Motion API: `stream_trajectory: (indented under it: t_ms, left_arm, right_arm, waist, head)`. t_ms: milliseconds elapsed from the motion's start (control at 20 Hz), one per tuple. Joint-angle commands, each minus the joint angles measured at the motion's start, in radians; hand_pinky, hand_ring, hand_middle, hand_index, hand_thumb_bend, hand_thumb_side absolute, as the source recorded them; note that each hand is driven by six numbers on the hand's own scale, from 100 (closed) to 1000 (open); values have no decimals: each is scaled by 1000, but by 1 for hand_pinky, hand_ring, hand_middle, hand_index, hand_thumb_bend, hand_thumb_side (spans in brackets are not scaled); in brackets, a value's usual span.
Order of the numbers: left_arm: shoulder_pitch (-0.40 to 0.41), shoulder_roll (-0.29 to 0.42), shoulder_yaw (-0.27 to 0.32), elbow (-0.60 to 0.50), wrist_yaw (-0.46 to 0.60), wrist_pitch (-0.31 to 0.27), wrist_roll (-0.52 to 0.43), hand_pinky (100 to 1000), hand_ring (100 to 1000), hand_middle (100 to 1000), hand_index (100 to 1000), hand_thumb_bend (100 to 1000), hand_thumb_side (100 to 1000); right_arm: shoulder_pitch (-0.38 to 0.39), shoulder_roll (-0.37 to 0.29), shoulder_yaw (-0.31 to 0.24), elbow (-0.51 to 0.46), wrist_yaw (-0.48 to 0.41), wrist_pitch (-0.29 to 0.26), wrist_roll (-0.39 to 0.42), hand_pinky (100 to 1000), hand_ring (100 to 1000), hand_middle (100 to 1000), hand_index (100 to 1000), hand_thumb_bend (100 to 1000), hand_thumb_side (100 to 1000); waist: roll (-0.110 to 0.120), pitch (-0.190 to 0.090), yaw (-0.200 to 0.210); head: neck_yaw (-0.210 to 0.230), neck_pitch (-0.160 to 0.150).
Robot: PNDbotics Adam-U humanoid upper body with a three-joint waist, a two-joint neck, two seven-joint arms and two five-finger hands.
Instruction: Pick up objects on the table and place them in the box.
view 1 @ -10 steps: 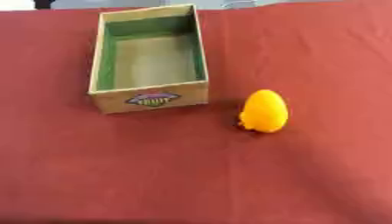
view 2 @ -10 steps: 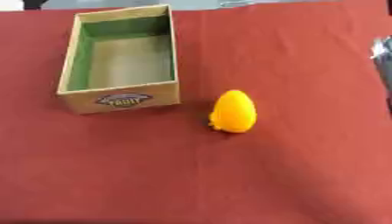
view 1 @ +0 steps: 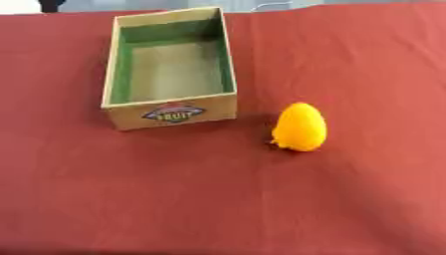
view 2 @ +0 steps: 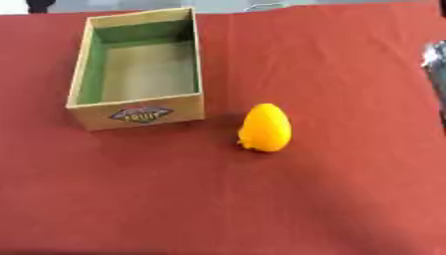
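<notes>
An orange fruit (view 1: 299, 127) stands on the red cloth (view 1: 218, 199) near the middle of the table, just right of the near right corner of the box (view 1: 170, 112) and apart from it. The box is open, its inside green with nothing in it, and a "FRUIT" label is on its near wall. At the right edge of the right eye view a dark and silver part of the right arm (view 2: 435, 62) shows, but I cannot tell how its hand is, and the left hand shows in no view.

A staged tabletop test area, seemingly indoors: a red cloth (view 1: 348, 60) covers the whole work surface, with 1 cardboard box (view 1: 171, 112) labelled "FRUIT" and 1 orange fruit-shaped prop (view 1: 299, 127) laid out. A pale floor shows along the far edge.
</notes>
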Motion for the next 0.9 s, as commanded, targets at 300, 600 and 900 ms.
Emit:
stream_trajectory:
  t_ms: [300, 600, 900]
  left_arm:
    - [-12, 29, -16, -19, 5, -1, -23, 574, 596, 653, 798, 108, 902]
    - [-20, 28, -28, -19, 15, -2, -36, 573, 596, 653, 798, 105, 902]
    - [-19, 30, -29, -19, 18, -2, -41, 573, 596, 653, 796, 104, 902]
  right_arm:
    - [-111, -199, 160, 104, 102, 58, 107, 788, 791, 761, 943, 100, 1000]
    - [-139, -328, 297, 240, 186, -14, 190, 811, 824, 784, 1000, 100, 1000]
    - [-216, -298, 436, 379, 272, -58, 276, 813, 848, 761, 1000, 423, 1000]
  waist:
    - [-29, -37, 26]
    - [-39, -35, 51]
    - [-43, -35, 51]
  head:
    - [-22, 27]
    - [-49, 18]
    - [-49, 9]
